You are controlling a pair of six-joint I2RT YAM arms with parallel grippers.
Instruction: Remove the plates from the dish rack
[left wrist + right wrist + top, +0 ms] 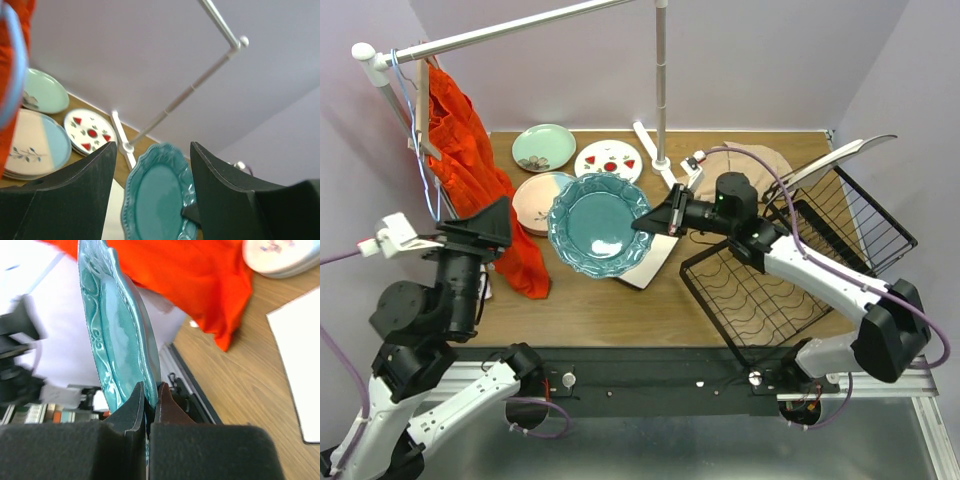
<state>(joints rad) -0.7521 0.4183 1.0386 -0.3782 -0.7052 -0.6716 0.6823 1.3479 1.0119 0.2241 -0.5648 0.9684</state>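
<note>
My right gripper [655, 222] is shut on the rim of the teal scalloped plate [598, 222], holding it tilted above the table's middle. In the right wrist view both fingers pinch the plate's [112, 325] edge at the right gripper [150, 392]. My left gripper [502, 220] stands open just left of the plate, nothing between its fingers [90, 195]; the teal plate [157, 200] shows beyond them. The black dish rack [770, 290] lies at the right, with a pale plate [840, 160] leaning at its far side. Pale green [544, 147], red-spotted [608, 160], pink-and-blue [530, 200] and white square [650, 265] plates lie on the table.
An orange garment [470, 170] hangs from the white clothes rail [660, 80] at the left, close to my left gripper. A beige cloth [740, 160] lies behind the rack. The rail's foot [655, 155] stands at the table's back.
</note>
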